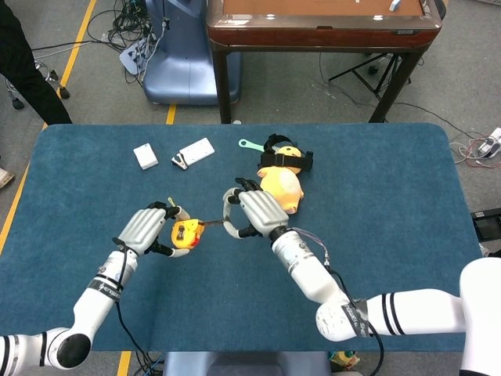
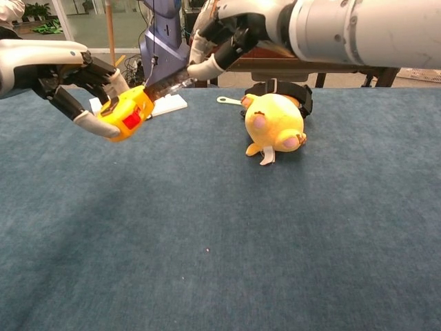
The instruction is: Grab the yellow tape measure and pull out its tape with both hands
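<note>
**Tape starting to come out, most of the pull left**

I am holding the yellow plastic tape measure (image 1: 186, 233) clear of the blue-carpeted bench (image 1: 391, 196) in my left hand (image 1: 145, 229), fingers clamped around its case. My right hand (image 1: 254, 211) is pinching the tip of the dark tape blade (image 2: 167, 83), and a short stretch is showing between the two hands. The grab looks done to me; I judge what is left is drawing the hands further apart.
</note>
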